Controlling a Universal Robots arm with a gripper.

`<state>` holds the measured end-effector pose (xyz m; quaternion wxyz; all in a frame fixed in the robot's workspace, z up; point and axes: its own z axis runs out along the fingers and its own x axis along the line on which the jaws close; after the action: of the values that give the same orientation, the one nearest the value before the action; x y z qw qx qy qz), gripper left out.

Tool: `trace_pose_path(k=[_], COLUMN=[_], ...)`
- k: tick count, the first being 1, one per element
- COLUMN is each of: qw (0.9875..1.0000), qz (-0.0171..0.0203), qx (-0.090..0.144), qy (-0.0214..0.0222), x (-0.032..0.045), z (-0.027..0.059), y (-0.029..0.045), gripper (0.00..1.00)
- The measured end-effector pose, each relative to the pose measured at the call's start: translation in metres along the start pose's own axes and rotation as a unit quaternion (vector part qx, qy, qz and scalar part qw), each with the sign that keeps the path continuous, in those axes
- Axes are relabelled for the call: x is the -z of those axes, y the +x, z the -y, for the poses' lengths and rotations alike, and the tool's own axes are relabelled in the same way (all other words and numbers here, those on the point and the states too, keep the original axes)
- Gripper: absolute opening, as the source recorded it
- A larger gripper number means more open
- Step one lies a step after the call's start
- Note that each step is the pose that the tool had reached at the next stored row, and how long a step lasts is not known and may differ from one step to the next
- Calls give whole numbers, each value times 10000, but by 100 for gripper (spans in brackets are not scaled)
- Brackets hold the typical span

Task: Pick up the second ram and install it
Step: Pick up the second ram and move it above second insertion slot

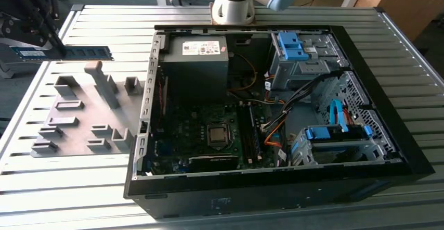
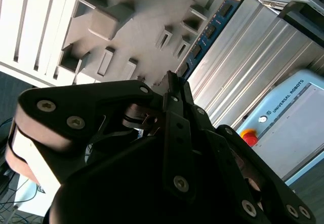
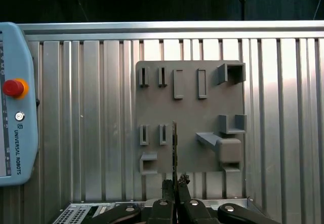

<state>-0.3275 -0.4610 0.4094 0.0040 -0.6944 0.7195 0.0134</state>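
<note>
Gripper shut tight around the middle of the second ram. Its long axis runs out from my fingertips, over the grey tray, pointing toward the open computer case on the exterior view's right.

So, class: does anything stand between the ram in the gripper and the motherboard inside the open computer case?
Only the case wall beside the grey tray. The gripper holds the second ram above that tray; beyond the wall, the motherboard lies open from above.
</note>
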Motion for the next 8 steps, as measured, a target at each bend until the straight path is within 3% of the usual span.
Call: trace_pose_path(k=[8], qw=[10000], qz=[0], qx=[0], qy=[0], x=[1], z=[74], y=[-2], gripper=[14])
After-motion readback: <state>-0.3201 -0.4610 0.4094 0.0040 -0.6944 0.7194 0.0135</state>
